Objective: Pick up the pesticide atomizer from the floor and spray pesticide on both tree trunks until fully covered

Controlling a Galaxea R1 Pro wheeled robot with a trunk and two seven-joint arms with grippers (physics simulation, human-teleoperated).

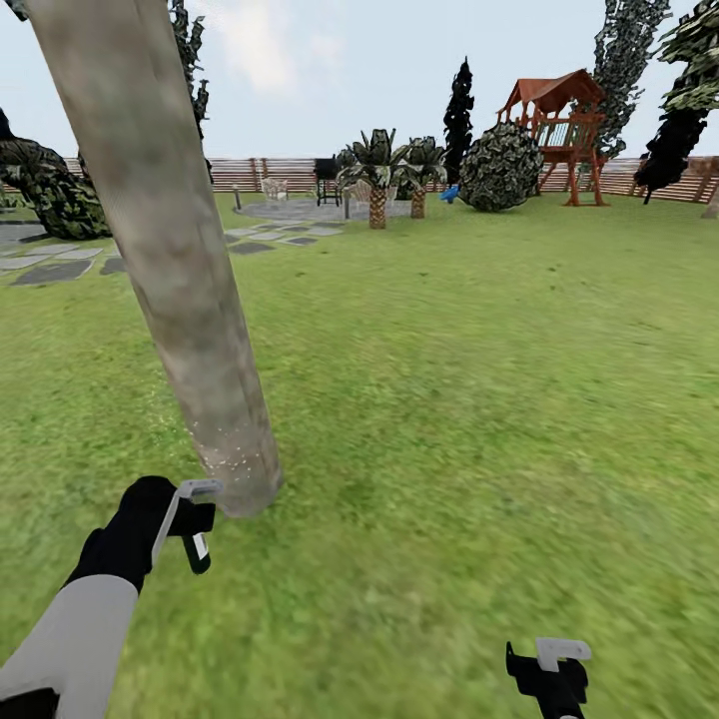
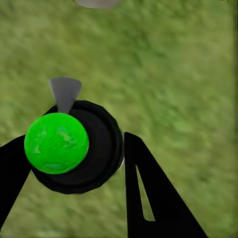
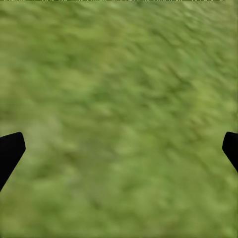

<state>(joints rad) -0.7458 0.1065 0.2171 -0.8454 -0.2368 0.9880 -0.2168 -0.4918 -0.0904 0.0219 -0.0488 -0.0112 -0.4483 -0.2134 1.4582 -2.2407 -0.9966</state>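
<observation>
Left claw (image 2: pixel 74 163) clamped on atomizer (image 2: pixel 82 148) body, green cap up; trunk (image 1: pixel 170 270) at 12, speckled low. Bottle light, rigid, slick — grip mid-body. Right claw (image 1: pixel 549 671) wide open, empty.

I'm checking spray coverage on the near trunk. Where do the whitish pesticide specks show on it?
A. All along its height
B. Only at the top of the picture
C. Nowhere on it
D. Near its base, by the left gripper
D. In the head view the whitish specks cluster low on the tree trunk, just above the grass and beside the left gripper; the trunk higher up looks bare.
</observation>
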